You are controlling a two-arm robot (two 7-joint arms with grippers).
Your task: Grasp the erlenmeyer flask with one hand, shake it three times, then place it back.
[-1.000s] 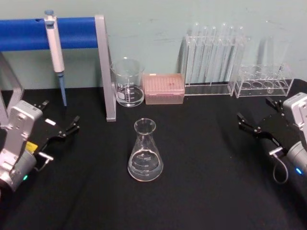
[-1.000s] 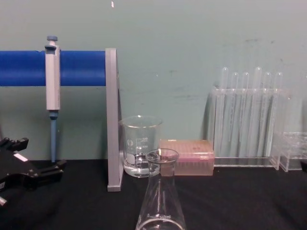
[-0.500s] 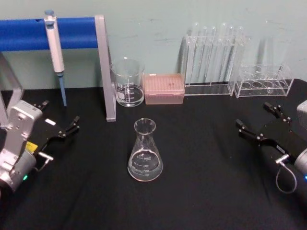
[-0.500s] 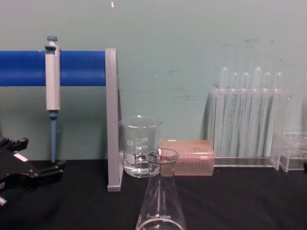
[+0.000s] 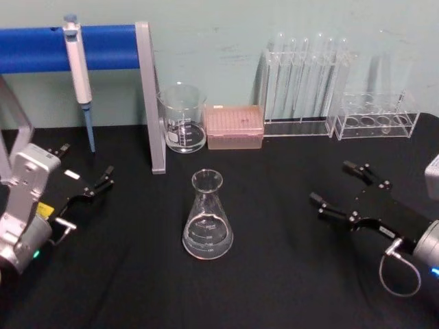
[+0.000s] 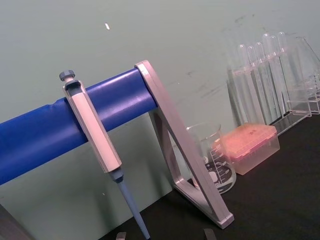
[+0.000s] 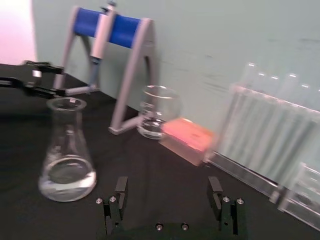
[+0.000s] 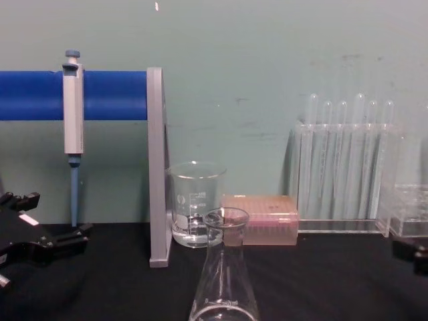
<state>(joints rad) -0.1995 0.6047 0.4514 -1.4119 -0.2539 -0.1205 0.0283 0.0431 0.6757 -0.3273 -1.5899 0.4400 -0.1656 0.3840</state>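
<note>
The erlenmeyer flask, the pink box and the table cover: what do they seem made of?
The erlenmeyer flask: probably clear glossy glass; one sees through it, with white printed marks. The pink box: likely translucent plastic; hazy walls. The table cover: matt black, perhaps cloth; no reflections. The open right end effector stands apart at the flask's right; the left end effector is parked at the left.

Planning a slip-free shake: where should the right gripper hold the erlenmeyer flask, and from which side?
Take the erlenmeyer flask by its narrow neck, just under the flared rim, coming level from its right. It stands upright; its sloping walls could slide in the jaws, and the rim gives a stop. The right gripper is there, open; the left gripper is parked at left.
</note>
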